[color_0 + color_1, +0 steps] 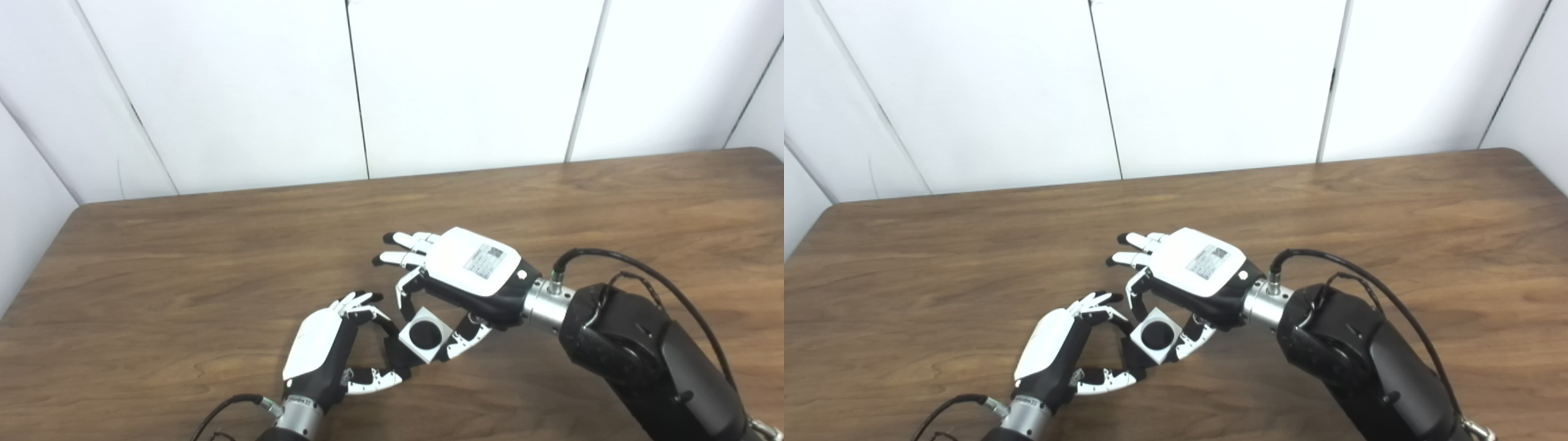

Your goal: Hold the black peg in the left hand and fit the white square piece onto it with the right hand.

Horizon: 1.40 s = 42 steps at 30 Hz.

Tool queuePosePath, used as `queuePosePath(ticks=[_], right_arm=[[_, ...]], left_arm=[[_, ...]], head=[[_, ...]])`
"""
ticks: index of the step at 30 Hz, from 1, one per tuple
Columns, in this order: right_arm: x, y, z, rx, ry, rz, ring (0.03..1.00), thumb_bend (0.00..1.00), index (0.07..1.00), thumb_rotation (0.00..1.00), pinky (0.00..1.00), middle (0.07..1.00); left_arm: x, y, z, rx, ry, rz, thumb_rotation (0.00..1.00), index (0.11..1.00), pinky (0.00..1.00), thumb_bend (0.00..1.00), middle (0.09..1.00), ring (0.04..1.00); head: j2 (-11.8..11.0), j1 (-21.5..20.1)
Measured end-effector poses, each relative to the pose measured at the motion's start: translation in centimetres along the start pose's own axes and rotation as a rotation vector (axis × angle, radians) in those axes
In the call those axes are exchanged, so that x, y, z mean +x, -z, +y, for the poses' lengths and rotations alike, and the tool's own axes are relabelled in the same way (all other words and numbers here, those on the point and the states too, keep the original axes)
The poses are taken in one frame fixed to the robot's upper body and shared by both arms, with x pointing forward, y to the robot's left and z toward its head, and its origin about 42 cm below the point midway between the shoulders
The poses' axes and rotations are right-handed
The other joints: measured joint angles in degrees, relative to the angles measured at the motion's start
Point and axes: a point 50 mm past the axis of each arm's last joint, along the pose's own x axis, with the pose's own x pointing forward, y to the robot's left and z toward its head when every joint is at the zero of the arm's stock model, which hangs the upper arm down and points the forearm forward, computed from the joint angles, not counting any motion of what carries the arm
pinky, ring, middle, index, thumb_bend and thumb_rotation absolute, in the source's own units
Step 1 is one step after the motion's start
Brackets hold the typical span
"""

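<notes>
The white square piece (425,336) with a round dark hole is pinched between a finger and the thumb of my right hand (471,269), well above the table. My left hand (331,352) sits directly to its left, fingers and thumb curled around the black peg (394,357), a dark block whose end meets the lower left side of the white piece. The peg is mostly hidden by the fingers and the white piece. The other fingers of the right hand stretch out flat to the left.
A brown wooden table (184,275) carries the work. White wall panels (459,79) stand behind its far edge. The left table edge (37,269) runs diagonally at the picture's left. A black cable (643,269) loops over the right forearm.
</notes>
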Motion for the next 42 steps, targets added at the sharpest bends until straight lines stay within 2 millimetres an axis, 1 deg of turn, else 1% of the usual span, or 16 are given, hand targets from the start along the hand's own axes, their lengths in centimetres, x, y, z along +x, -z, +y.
queuePosePath(ticks=[9, 12, 17, 30, 35, 37, 42], right_arm=[[0.1, 0.6, 0.1, 0.019, 0.005, 0.013, 0.997, 0.52, 0.492, 0.14, 0.93, 0.919], [0.2, 0.9, 0.5, 0.033, -0.009, 0.023, 0.995, 0.52, 0.492, 0.14, 0.92, 0.919], [0.2, 1.1, 0.6, 0.04, -0.011, 0.026, 0.998, 0.52, 0.492, 0.14, 0.92, 0.923], [0.4, 1.0, 0.9, 0.044, -0.018, 0.028, 0.996, 0.52, 0.492, 0.14, 0.9, 0.92], [0.4, 0.9, 1.0, 0.045, -0.021, 0.028, 1.0, 0.52, 0.492, 0.14, 0.91, 0.924], [0.4, 0.9, 1.1, 0.044, -0.024, 0.028, 0.997, 0.52, 0.492, 0.14, 0.9, 0.924], [0.6, 0.6, 1.4, 0.015, -0.038, 0.03, 0.993, 0.52, 0.492, 0.14, 0.88, 0.923]], left_arm=[[0.0, 0.0, 0.0, 0.001, -0.002, -0.004, 0.08, 0.492, 0.93, 0.5, 0.868, 0.929], [0.0, 0.0, 0.0, 0.0, -0.002, -0.005, 0.08, 0.492, 0.93, 0.5, 0.869, 0.929], [0.0, 0.0, -0.1, 0.004, -0.002, -0.003, 0.08, 0.492, 0.92, 0.5, 0.867, 0.925], [0.0, 0.0, 0.0, 0.004, -0.002, -0.005, 0.08, 0.492, 0.88, 0.5, 0.859, 0.918], [0.0, 0.0, 0.0, 0.004, -0.003, -0.005, 0.08, 0.492, 0.9, 0.5, 0.862, 0.921], [0.0, 0.0, 0.0, 0.004, -0.002, -0.005, 0.08, 0.492, 0.9, 0.5, 0.861, 0.92], [0.1, -0.1, 0.0, 0.002, -0.002, -0.005, 0.08, 0.492, 0.9, 0.5, 0.862, 0.923]], head=[[0.0, 0.2], [0.1, 0.3], [0.3, 0.4], [0.6, 0.2], [0.6, 0.2], [1.3, -0.2], [1.4, -0.2]])
